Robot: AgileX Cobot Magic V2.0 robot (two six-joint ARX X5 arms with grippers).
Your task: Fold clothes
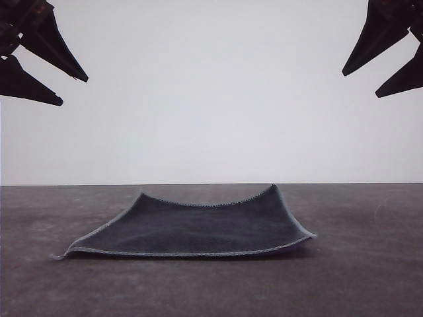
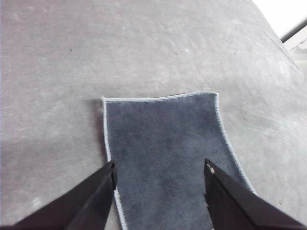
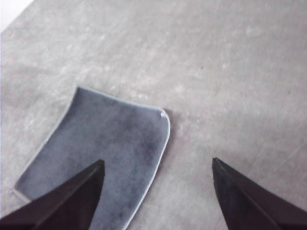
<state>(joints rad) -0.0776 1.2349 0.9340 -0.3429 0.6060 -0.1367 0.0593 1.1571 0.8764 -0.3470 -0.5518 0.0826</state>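
Note:
The clothes are one small square cloth, dark charcoal face up with a light stitched hem, lying spread in the middle of the grey table, its far corners curled up a little. My left gripper hangs open high at the upper left, well above the cloth. My right gripper hangs open high at the upper right. In the left wrist view the cloth lies below the open left gripper. In the right wrist view one corner of the cloth lies under the open right gripper. Nothing is held.
The grey table runs around the cloth on all sides, ending at a far edge against a plain white wall. A pale strip beyond the table edge shows in the left wrist view.

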